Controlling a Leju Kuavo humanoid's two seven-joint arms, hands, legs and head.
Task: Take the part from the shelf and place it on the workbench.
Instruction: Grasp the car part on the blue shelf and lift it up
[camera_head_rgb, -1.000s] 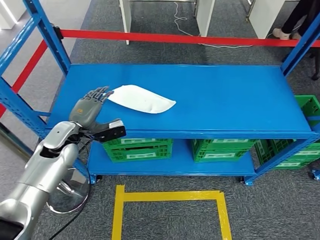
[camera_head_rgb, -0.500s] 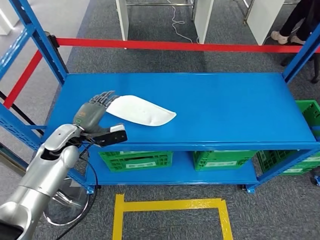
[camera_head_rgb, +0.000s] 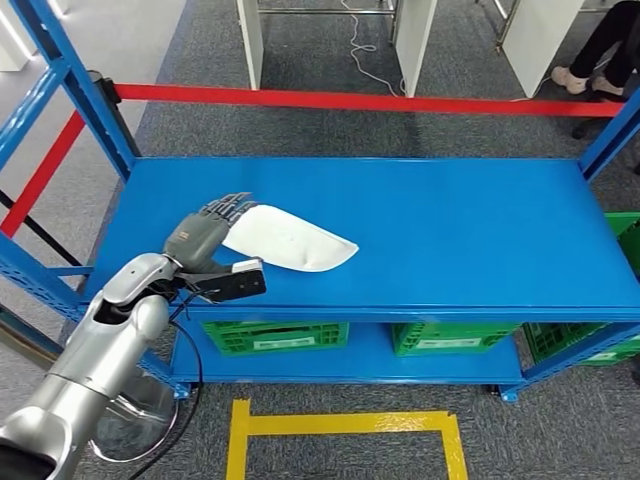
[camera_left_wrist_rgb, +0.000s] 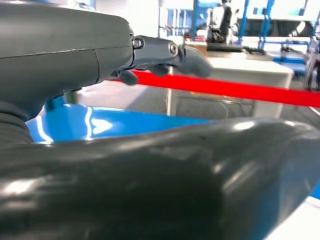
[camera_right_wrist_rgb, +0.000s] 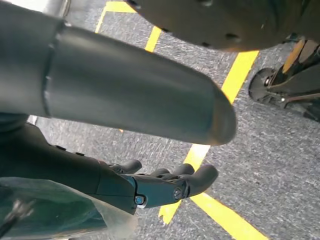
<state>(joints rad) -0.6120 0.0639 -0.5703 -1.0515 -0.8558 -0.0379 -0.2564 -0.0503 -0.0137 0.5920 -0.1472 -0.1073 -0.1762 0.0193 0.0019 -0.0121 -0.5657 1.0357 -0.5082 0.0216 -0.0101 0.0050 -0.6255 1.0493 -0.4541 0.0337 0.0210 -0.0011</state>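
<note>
Head view: left hand, fingers spread, empty, reaches flat toward the part to grasp its near edge on the shelf.

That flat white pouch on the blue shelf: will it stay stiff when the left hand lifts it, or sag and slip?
The flat white pouch looks thin and soft-edged, so it probably sags when lifted by one end. It lies flat on the smooth blue shelf, so it may slide rather than roll. The left hand reaches only its corner, a weak hold.
</note>
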